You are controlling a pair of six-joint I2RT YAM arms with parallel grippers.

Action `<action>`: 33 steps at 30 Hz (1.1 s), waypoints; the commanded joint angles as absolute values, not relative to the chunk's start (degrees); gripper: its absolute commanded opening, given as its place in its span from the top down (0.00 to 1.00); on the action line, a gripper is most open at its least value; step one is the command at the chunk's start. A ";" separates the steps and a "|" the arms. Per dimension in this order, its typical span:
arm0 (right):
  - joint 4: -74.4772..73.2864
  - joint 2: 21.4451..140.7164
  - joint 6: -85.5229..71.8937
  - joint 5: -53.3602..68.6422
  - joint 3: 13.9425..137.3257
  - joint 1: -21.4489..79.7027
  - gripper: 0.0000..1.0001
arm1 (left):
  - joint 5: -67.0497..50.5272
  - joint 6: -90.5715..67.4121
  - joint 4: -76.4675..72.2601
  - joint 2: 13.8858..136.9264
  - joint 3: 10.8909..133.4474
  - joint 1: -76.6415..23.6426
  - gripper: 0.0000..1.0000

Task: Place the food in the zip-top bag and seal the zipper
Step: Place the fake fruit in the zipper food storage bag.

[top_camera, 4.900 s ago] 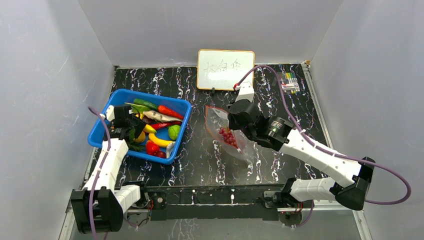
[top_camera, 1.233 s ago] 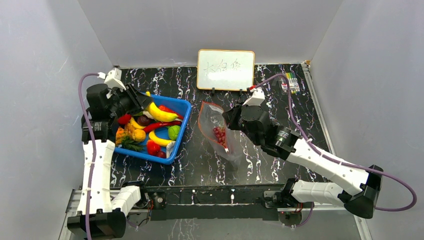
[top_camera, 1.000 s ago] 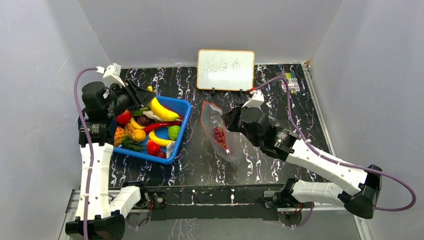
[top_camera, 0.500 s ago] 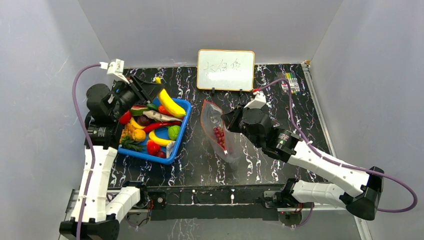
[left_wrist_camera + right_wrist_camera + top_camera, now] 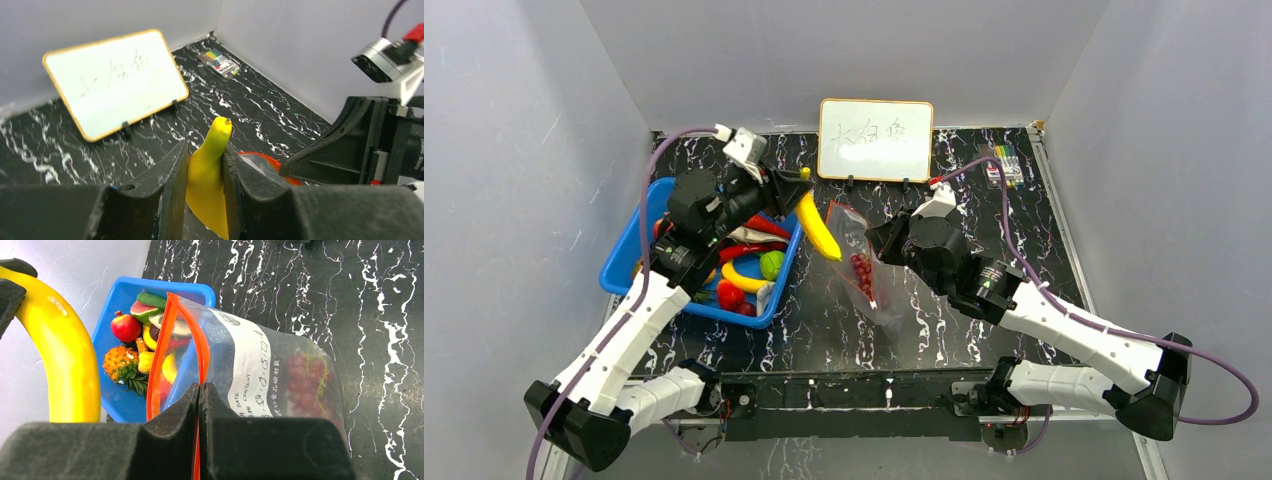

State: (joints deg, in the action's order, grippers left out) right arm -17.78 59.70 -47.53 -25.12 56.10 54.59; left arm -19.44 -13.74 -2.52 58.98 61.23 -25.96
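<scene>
While the left gripper (image 5: 206,162) clamps the yellow banana (image 5: 818,226) above the desk (image 5: 824,312), at ten o'clock from the zip-top bag (image 5: 871,292), the right gripper (image 5: 199,390) is pinched tight on the bag's red-orange zipper (image 5: 202,362). Dark red grapes (image 5: 861,270) lie inside the bag, and other food (image 5: 744,280) sits in the blue basket (image 5: 629,250) at nine o'clock.

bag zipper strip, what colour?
Red-orange. The zipper shows best in the right wrist view.

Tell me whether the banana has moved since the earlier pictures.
Yes. Held in the left end effector, the banana has travelled rightward, from over the blue basket to past its right rim, beside the mouth of the zip-top bag.
</scene>
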 commanded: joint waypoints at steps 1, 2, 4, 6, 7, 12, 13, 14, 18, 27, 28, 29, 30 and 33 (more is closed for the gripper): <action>-14.08 58.34 -48.34 -25.34 57.75 54.32 1.00 | -14.61 0.27 -15.61 59.35 58.47 -32.23 1.00; -14.28 58.43 -48.34 -25.44 58.06 54.26 1.00 | -12.62 2.34 -18.16 59.61 57.47 -33.60 1.00; -14.41 58.39 -48.50 -25.49 58.26 54.32 1.00 | -10.90 6.43 -21.15 60.33 56.44 -35.67 1.00; -14.37 58.16 -48.44 -25.57 58.19 54.30 1.00 | -10.65 10.93 -23.02 61.00 55.83 -36.98 1.00; -14.19 57.99 -48.45 -25.45 58.14 54.31 1.00 | -10.68 12.40 -24.20 61.19 55.36 -37.56 1.00; -14.38 58.48 -49.10 -24.73 58.44 54.31 1.00 | -8.91 16.56 -29.55 61.93 53.00 -40.04 1.00; -14.45 58.44 -49.91 -24.70 58.45 54.32 1.00 | -8.08 17.54 -29.73 62.09 52.76 -40.68 1.00; -14.38 58.34 -50.29 -24.70 58.38 54.32 1.00 | -7.23 18.32 -30.02 62.22 52.31 -41.14 1.00; -14.24 57.71 -52.16 -24.19 57.95 54.25 1.00 | -6.23 18.51 -33.21 62.61 49.78 -41.99 1.00; -14.51 56.76 -54.32 -24.73 56.52 54.30 1.00 | -5.72 5.42 -38.24 59.69 39.14 -43.33 0.96; -14.58 56.91 -54.13 -24.99 56.66 54.29 1.00 | -7.39 3.72 -40.21 59.68 37.46 -43.33 0.94; -15.05 56.95 -53.49 -25.24 56.93 54.32 1.00 | -8.55 1.43 -40.99 59.47 36.50 -43.33 0.91; -16.08 56.96 -53.04 -25.60 57.38 54.31 1.00 | -9.30 0.03 -39.53 58.89 36.67 -43.33 0.81; -17.63 56.31 -50.68 -26.16 57.63 54.24 1.00 | -6.69 -4.51 -32.33 55.31 38.60 -43.33 0.48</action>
State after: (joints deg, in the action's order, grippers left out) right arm -18.55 58.11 -53.04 -24.10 56.07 54.59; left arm -7.14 2.42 -34.94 60.53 36.47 -42.98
